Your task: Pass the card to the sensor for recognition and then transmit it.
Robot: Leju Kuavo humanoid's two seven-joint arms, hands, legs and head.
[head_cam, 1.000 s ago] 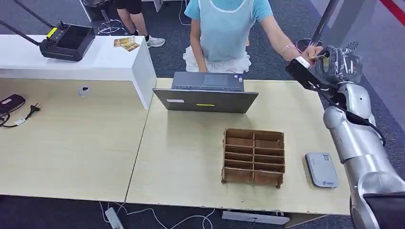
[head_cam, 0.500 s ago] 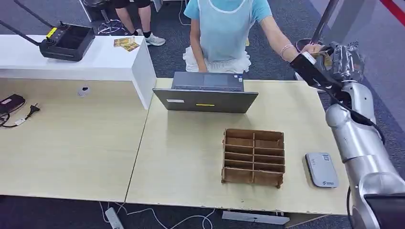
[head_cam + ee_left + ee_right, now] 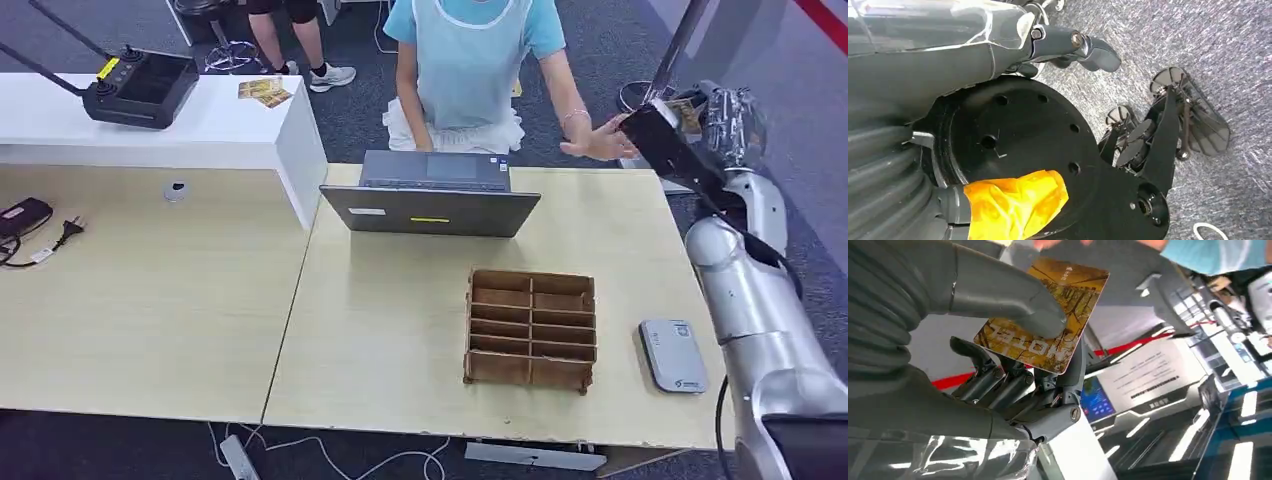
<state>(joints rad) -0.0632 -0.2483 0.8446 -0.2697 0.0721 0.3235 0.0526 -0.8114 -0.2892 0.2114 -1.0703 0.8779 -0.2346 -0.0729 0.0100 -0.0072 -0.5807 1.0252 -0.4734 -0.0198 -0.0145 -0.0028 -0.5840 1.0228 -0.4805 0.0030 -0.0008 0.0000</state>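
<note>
My right hand [image 3: 728,118] is raised beyond the table's far right corner. It pinches a gold-brown card [image 3: 686,110] between thumb and fingers. Up close in the right wrist view, the thumb [image 3: 998,295] presses on the printed card [image 3: 1079,290] and the dark fingers [image 3: 1013,385] back it from behind. The grey card sensor [image 3: 674,355] lies flat on the table near its right edge, well below the hand. A person's hand [image 3: 598,140] hovers just left of the card without touching it. My left hand [image 3: 973,50] hangs over the carpet, holding nothing.
A wooden divided box [image 3: 530,325] stands left of the sensor. A laptop [image 3: 432,195] sits at the table's far edge in front of a person in a blue top [image 3: 475,60]. The white counter [image 3: 200,130] at far left carries a controller [image 3: 140,85] and spare cards [image 3: 264,92].
The person's hand has let go of the card and drawn back towards the table's corner. My right hand now holds the card alone, slightly higher and further right.
</note>
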